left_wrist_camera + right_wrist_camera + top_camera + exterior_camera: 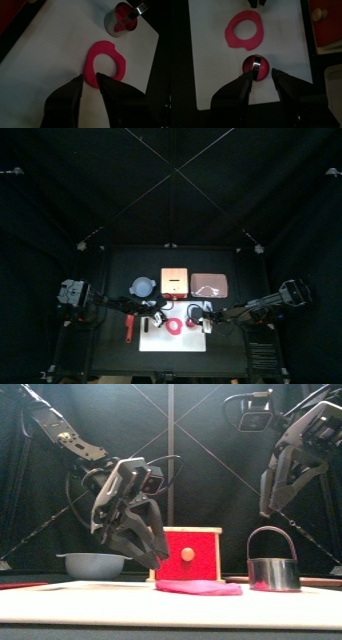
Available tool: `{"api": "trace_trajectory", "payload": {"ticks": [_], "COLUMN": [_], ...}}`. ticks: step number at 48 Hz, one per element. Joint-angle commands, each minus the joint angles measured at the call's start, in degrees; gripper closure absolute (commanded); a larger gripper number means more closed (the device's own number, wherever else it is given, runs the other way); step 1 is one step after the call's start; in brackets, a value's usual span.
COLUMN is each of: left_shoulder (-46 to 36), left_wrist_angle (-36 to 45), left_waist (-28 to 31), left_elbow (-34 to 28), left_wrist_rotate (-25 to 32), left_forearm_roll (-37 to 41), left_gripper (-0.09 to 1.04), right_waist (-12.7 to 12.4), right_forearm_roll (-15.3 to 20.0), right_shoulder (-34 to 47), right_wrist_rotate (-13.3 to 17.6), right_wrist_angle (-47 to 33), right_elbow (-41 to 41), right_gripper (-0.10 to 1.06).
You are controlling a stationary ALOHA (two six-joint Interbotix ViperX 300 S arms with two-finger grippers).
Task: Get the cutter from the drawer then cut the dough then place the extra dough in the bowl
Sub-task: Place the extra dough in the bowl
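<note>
Operator: Where does it stand?

Spotter: Your left gripper (89, 79) is down on the board (211, 75), jaws narrow, a tip on either side of the near rim of the ring (91, 59), nothing lifted. The ring lies flat mid-board. The cutter (271, 572) stands at its 2 o'clock, with the cut disc (256, 65) inside it. Your right gripper (263, 76) hangs above the cutter, jaws wide and empty.

Operator: What can go wrong?

Spotter: The dough looks soft and thin. Pinch only the edge and you likely tear a piece off, leaving most of it on the board. Lift fast and it may stick, stretch and sag, then drop short of the bowl (94, 564) at the ring's 11 o'clock.

Operator: Anything else?

Spotter: The box (187, 554) sits at the ring's 12 o'clock, just beside the bowl. A dangling ring could drape on it, or hang on the bowl's rim instead of falling in. And if you lower your right arm, you could knock the cutter and shift the disc.
</note>
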Motion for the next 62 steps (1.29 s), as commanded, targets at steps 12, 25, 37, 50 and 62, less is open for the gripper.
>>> {"api": "trace_trajectory", "payload": {"ticks": [12,25,37,50,62], "left_shoulder": [0.79,4.22,5.80,7.38,9.14], "left_wrist_angle": [6.86,12.30,13.18,17.31,20.04], "left_waist": [0.70,1.14,1.49,1.49,1.49], "left_elbow": [-6.33,-10.20,-11.43,-11.87,-13.54], "left_wrist_rotate": [-0.09,-0.18,-0.26,-0.26,-0.35], "left_forearm_roll": [0.26,3.25,6.42,10.81,14.15], "left_gripper": [-0.03,-0.03,-0.02,-0.02,0.01], "right_waist": [-0.79,-0.79,-0.79,-0.79,-0.79], "right_forearm_roll": [-0.53,-0.35,0.26,0.18,0.26], "right_shoulder": [-2.11,-2.02,-2.02,-2.02,-2.02], "right_wrist_rotate": [0.00,0.00,0.00,0.00,0.00], "right_wrist_angle": [-2.55,-2.64,-2.64,-2.64,-2.64], "right_elbow": [1.76,1.93,2.02,2.02,2.02], "right_gripper": [0.21,0.21,0.21,0.21,0.21]}}
